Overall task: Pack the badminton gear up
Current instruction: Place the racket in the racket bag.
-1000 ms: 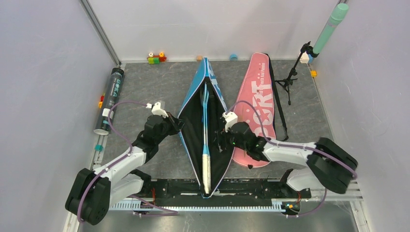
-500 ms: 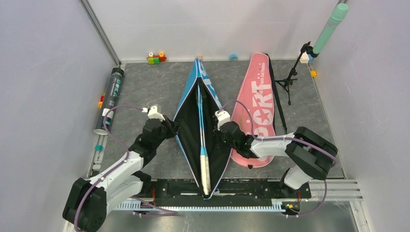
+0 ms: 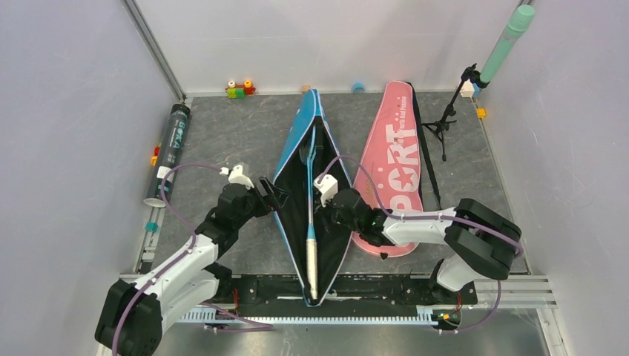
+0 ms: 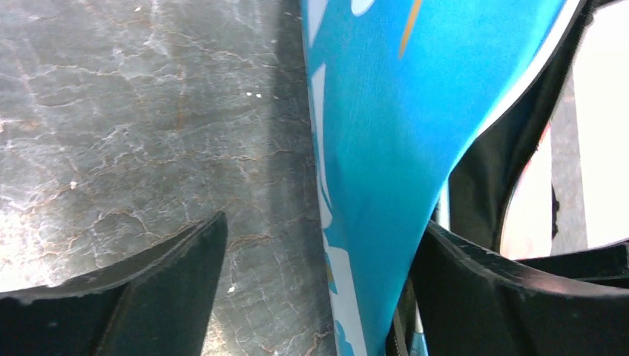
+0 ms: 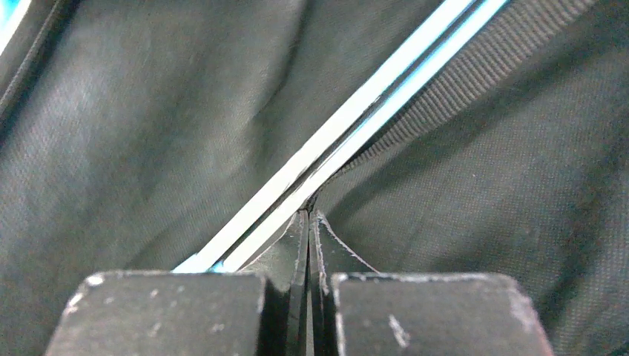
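Closing blue SPORT bag (image 3: pixel 314 111) mid-table, blue racket (image 3: pixel 309 208) inside: L gripper (image 4: pixel 324 222) wide open astride left flap, holding nothing; R gripper (image 5: pixel 308 215) shut inside bag beside racket shaft. Risk: rim slips, flap reopens.

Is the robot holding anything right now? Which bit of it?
Nothing that shows: the right gripper is shut inside the blue racket bag's opening, beside the racket shaft. The left gripper is open around the left edge, gripping nothing.

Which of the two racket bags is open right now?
The blue bag, left of the pink bag: its flaps are spread, showing black lining and a racket inside. The pink bag lies flat with no opening showing.
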Motion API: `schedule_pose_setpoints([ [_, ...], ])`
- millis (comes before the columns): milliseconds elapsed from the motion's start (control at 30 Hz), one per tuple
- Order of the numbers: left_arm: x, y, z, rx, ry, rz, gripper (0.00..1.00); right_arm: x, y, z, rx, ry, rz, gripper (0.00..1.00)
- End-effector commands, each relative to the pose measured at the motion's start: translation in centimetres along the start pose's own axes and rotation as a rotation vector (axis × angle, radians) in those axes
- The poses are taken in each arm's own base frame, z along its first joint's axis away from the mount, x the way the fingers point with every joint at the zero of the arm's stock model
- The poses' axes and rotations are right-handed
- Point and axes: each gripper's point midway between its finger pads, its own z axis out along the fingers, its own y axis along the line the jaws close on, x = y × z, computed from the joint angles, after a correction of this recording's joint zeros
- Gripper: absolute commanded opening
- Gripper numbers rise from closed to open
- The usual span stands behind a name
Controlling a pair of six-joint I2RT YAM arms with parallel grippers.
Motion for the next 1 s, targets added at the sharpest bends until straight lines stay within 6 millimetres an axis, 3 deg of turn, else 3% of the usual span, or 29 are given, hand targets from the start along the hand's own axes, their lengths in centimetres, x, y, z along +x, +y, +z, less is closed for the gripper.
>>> schedule_pose_setpoints([
  [0,-0.6,-3.2,-1.0,0.144,0.011,-0.012,1.0,-3.0,3.6,0.8,-0.137,-0.081,-0.056,0.0],
  [267,0.2,-5.7,-1.7,0.286,0.062,-0.012,1.0,-4.0,5.5,1.0,-0.207,-0.099,-0.09,0.0],
  [600,4.6,-8.1,-1.9,0.313,0.254,0.123,1.0,-10.2,5.8,-0.9,-0.189,-0.254,-0.128,0.0],
  [667,5.0,-7.7,-1.8,0.254,0.268,0.148,1.0,-11.0,5.9,-1.2,-0.19,-0.273,-0.131,0.0],
  [767,5.0,-5.5,-1.7,0.106,0.257,0.183,1.0,-12.0,5.1,-2.1,-0.144,-0.303,-0.133,0.0],
  [967,4.8,-3.5,-0.7,-0.064,0.241,0.245,1.0,-14.1,4.1,-5.9,-0.101,-0.378,-0.15,0.0],
])
